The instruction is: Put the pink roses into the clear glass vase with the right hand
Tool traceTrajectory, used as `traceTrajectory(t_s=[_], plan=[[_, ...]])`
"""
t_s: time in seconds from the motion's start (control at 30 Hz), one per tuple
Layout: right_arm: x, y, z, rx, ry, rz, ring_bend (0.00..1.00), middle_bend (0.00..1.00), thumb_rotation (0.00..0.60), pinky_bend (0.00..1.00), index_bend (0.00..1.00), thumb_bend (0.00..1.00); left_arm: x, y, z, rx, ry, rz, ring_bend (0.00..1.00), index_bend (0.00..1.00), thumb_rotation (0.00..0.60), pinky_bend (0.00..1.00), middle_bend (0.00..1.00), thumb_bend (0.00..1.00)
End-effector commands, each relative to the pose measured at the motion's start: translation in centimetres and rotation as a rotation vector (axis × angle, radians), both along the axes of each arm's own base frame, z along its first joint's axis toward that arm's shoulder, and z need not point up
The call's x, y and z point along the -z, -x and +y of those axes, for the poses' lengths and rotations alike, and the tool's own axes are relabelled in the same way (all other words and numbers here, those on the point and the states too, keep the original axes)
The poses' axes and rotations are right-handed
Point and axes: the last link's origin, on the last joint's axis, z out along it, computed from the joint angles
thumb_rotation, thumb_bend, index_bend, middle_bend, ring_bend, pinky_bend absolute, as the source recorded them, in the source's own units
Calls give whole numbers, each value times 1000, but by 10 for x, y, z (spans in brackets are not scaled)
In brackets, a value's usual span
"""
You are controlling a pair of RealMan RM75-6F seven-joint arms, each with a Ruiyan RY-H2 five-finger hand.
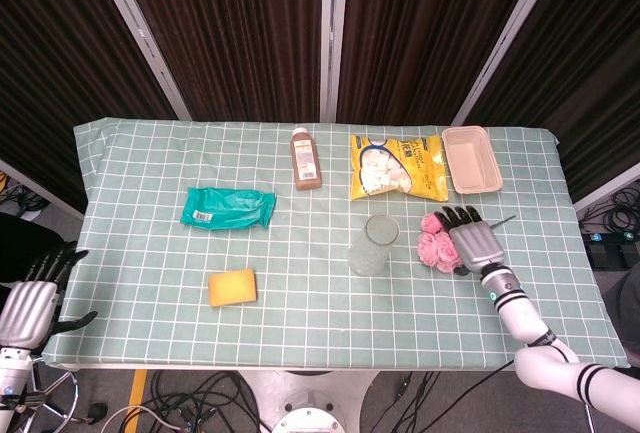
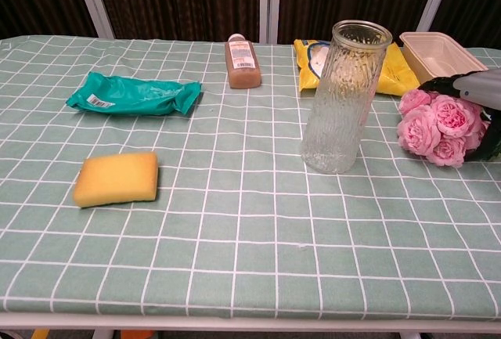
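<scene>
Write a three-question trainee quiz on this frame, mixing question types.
1. True or false: the pink roses already stand in the clear glass vase.
2. Which hand is over the roses? A) right hand B) left hand
3. Fill in: in the head view, the item nearest the vase on its left is the yellow ____.

Key:
1. False; they lie on the table beside the upright vase.
2. A; the left hand hangs off the table's near-left corner.
3. sponge
</scene>
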Motion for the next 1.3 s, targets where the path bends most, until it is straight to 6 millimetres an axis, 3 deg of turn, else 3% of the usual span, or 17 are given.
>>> traceTrajectory(t_s=[0.03,0.17,0.37,0.6,0.77,0.9,1.1,1.3], plan=[[8,-2,-3,-2,-13,8,0,0,600,0,0,17,-1,2,-1,-5,-5,-1,0,141,600,106,29,108],[14,-3,-5,-10,-8,13,0,11,600,0,0,31,-4,4,-1,-10,-12,-3,0,141,600,107,29,108],[17,-2,-8,-19,22,17,0,134,600,1,7,70,-4,5,-2,-13,-11,-6,0,141,600,107,29,108],[18,-3,-9,-29,46,6,73,260,600,177,231,101,-4,7,-2,-18,-13,-8,0,141,600,107,29,108],[15,-1,-8,-39,65,1,224,431,600,302,448,123,-4,7,-2,-17,-11,-7,0,141,600,107,29,108],[10,0,-6,-53,91,-14,242,465,600,315,499,137,-4,6,-2,-14,-11,-6,0,141,600,107,29,108],[-15,-6,-2,-96,158,-68,242,466,600,315,502,139,-3,5,-1,-15,-9,-4,0,141,600,107,29,108],[-77,-40,1,-201,305,-178,242,468,600,317,504,139,-3,4,-1,-13,-5,0,0,141,600,107,29,108]])
